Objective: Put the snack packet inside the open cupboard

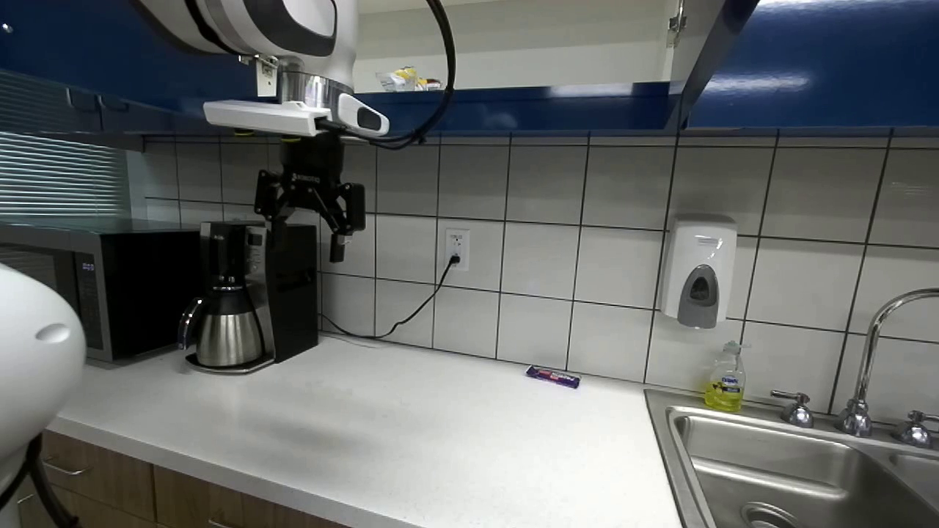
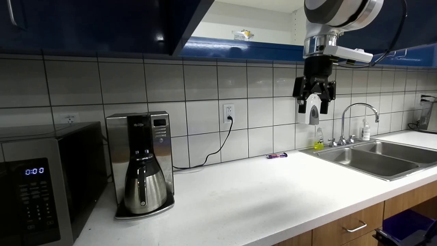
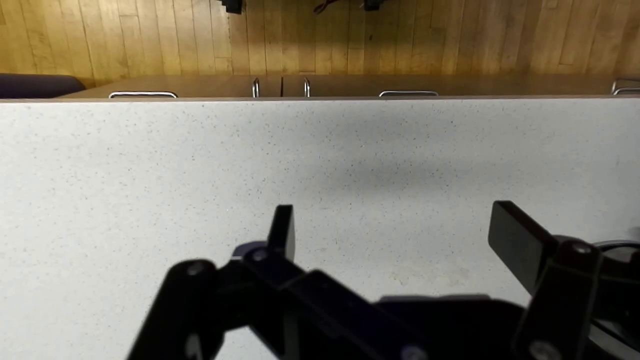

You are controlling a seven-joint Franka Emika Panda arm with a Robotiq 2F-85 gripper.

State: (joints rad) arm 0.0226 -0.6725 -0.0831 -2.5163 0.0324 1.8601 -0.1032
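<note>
"What are you seeing from over there?"

"I'm watching the desk (image 1: pixel 440 425) stretching beneath the open cupboard (image 1: pixel 543 62), with a coffee maker (image 1: pixel 287 293) standing lower than the cupboard."

"And the pincer (image 3: pixel 393 222)?"

"It's hanging lower than the cupboard, and I'm seeing its jaws standing wide apart."

"Where is the snack packet (image 2: pixel 245 33) lying?"

"It's resting on the desk, showing purple and red."
</note>
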